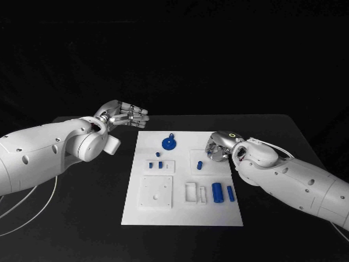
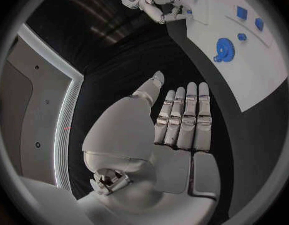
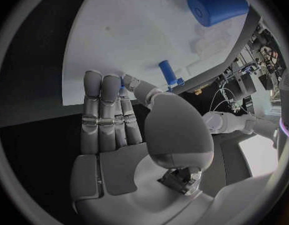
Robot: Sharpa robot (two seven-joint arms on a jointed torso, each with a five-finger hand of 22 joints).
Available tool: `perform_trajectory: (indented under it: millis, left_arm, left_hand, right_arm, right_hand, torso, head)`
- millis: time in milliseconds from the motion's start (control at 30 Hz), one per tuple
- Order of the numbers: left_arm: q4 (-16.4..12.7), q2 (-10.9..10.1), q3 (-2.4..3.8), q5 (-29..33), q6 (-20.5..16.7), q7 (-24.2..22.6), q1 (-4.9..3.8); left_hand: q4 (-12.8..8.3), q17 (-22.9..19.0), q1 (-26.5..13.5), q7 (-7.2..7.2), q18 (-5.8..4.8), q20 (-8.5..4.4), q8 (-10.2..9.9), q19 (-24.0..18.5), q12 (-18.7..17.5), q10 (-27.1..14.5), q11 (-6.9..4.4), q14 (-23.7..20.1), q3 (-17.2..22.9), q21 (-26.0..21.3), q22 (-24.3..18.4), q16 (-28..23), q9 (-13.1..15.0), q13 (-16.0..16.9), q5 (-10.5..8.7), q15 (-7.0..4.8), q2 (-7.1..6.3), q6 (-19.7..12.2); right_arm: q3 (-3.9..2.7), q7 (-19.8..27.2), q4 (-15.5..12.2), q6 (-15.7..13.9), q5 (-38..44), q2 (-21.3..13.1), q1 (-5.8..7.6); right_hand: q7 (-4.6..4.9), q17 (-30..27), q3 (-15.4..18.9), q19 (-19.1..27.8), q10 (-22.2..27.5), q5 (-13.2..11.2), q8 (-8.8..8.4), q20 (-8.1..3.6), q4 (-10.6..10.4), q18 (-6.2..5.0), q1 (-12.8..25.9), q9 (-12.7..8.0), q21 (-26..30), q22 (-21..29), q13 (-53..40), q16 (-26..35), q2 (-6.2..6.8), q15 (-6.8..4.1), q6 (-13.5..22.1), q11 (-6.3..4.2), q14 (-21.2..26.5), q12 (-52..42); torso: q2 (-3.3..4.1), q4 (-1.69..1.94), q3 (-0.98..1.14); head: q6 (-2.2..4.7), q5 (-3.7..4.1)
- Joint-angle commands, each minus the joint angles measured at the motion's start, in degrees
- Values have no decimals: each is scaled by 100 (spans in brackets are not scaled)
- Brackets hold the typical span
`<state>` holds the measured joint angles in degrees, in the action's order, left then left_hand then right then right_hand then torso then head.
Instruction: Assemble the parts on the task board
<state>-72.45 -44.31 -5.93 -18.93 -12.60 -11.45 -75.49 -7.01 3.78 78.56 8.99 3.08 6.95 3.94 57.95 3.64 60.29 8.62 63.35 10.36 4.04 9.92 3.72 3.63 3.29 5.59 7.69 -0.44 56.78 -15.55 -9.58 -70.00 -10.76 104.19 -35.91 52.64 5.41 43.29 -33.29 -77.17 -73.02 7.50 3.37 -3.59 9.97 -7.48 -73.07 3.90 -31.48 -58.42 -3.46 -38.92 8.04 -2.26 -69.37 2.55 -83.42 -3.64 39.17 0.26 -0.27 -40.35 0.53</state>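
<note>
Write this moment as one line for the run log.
left hand: open, off the task board | right hand: closing, over board's right edge | blue gear: on board | no part held

Dim black surround; task board (image 1: pixel 182 180) brightly lit; wrist views fisheye-bent

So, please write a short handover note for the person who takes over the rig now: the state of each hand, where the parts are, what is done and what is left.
Left hand: open, holds nothing, off the board's far left corner, above the black table.
Right hand: at the right edge of the task board, fingers close to a small blue part; whether it grips it cannot be told.
Parts: blue gear on the far middle of the board; small blue pieces at mid-board; large blue cylinder and a thinner blue pin near the right front.
Done: cannot tell. Left: the cylinder and pin lie loose.
</note>
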Motion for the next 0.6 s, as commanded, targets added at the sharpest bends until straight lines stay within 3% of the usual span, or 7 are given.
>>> perform_trajectory:
  millis: [33, 267, 367, 433, 600]
  left_arm:
    - [4, 13, 6, 128, 45, 7, -13]
    - [71, 20, 6, 150, 34, -15, -13]
    - [89, 22, 6, 152, 19, -28, -13]
    - [99, 25, 6, 153, 14, -35, -13]
    - [121, 26, 6, 154, 4, -42, -13]
  left_hand:
    - [-5, -4, 2, 3, 101, -12, 36, 35, 11, -39, 7, -19, -16, 19, -8, -24, -4, 4, -24, 23, 40, -29]
    - [-47, -4, 43, -2, 103, -24, 43, 50, 11, -14, 0, 9, 2, 29, -25, -23, -4, 3, -11, 12, 33, -12]
    - [-47, -4, 43, -2, 103, -24, 43, 50, 11, -14, 0, 9, 2, 29, -25, -23, -4, 3, -11, 12, 33, -12]
    - [-47, -4, 43, -2, 103, -24, 43, 50, 11, -14, 0, 9, 2, 29, -25, -23, -4, 3, -11, 12, 33, -12]
    - [-47, -4, 43, -2, 103, -24, 43, 50, 11, -14, 0, 9, 2, 29, -25, -23, -4, 3, -11, 12, 33, -12]
  right_arm:
    - [44, 29, 20, 245, 60, 38, -56]
    - [50, -6, 74, 237, 135, 90, -81]
    - [65, -100, 74, 61, 328, 109, -89]
    - [72, -164, 71, -49, 417, 113, -94]
    - [81, -301, 58, -287, 576, 107, -99]
  right_hand:
    - [-9, -9, 20, -26, -54, -17, 30, -29, 17, 36, -16, -5, -35, -52, 0, -25, -65, -42, -54, 0, -19, 21]
    - [-36, -30, 57, -44, -204, 73, 32, -55, 111, 56, -54, 0, -66, -233, -5, -46, -113, -67, -183, -44, -12, 17]
    - [-53, -34, 26, -48, -306, 131, 34, -65, 171, 57, -88, 9, -97, -301, -8, -53, -127, -76, -267, -67, -13, 19]
    - [-86, -38, -56, -69, -439, 294, 45, -90, 231, 61, -103, 24, -200, -394, -14, -56, -90, -102, -379, -97, -14, 21]
    - [-108, -51, -282, -89, -523, 301, 29, -131, 260, 90, -44, 17, -351, -685, -12, -98, -20, -139, -460, -119, -18, 23]
  torso:
    - [0, 5, -4]
    - [1, -6, 0]
    - [0, -3, -1]
    - [-1, 3, -2]
    - [-2, 4, -2]
  head:
    - [-2, -1]
    - [-10, -11]
    - [-11, -14]
    - [-17, -8]
    - [-17, -19]
